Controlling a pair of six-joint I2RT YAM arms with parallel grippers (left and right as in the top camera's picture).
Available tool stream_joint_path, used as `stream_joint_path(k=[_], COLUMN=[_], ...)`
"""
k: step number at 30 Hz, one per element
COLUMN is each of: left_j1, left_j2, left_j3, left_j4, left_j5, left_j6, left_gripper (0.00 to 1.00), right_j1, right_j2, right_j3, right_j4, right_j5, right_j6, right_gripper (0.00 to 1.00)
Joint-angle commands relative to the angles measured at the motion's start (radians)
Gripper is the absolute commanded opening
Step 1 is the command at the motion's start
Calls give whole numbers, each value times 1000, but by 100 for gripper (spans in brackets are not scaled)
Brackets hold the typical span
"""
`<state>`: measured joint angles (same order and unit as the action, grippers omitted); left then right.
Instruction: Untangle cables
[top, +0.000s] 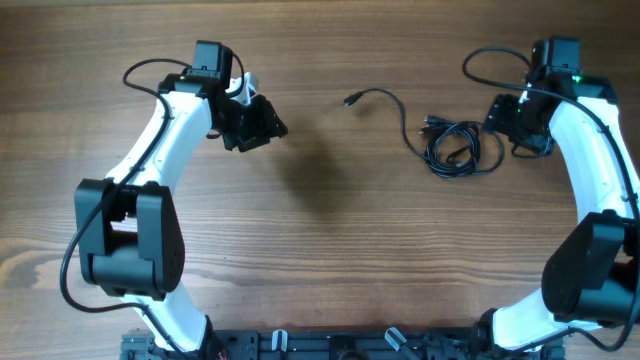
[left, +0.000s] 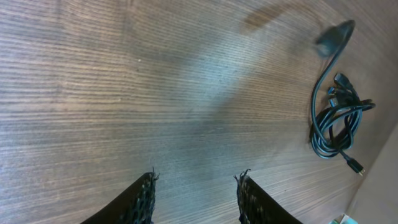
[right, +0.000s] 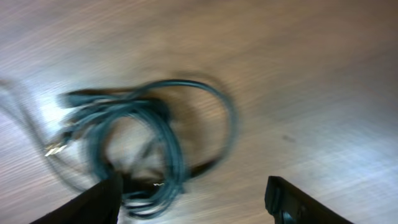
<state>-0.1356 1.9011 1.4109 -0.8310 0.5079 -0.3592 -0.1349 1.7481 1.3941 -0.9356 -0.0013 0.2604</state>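
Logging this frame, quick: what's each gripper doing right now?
Left gripper: jaws open, holding nothing.
Right gripper: jaws open, empty, near the cables.

Matt, grained wood table (top: 330, 250); smooth, faintly glossy black cables (top: 455, 145); mesh-textured left pincer (left: 196, 199) fingers.

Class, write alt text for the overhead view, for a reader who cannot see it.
A tangled bundle of thin black cables lies on the right of a wooden table, with one loose plug end trailing toward the middle. The right hand is close beside the bundle. The left hand is well away over bare wood.
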Motion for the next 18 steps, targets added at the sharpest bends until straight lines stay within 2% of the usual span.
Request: stream_joint_path(k=[1, 3, 5, 8, 16, 18], left_j1=[-29, -45, -52, -52, -52, -52], left_j2=[12, 12, 12, 12, 12, 12], left_j3=[-5, -5, -5, -5, -5, -5], left_j4=[16, 31, 34, 35, 42, 42], left_j5=[-10, -29, -39, -38, -38, -38], left_j6=[16, 15, 15, 11, 11, 11], left_gripper=[45, 46, 46, 46, 46, 46], right_j1=[14, 51, 82, 96, 138, 144], right_j2=[-18, -6, 26, 96, 280, 309], right_j3=[15, -13, -42, -81, -81, -81], right_j4=[54, 107, 133, 163, 228, 248], right_j5=[-367, -336, -275, -269, -269, -269], right_j6=[-83, -10, 81, 132, 107, 106], right_gripper=[70, 61, 57, 50, 35, 26])
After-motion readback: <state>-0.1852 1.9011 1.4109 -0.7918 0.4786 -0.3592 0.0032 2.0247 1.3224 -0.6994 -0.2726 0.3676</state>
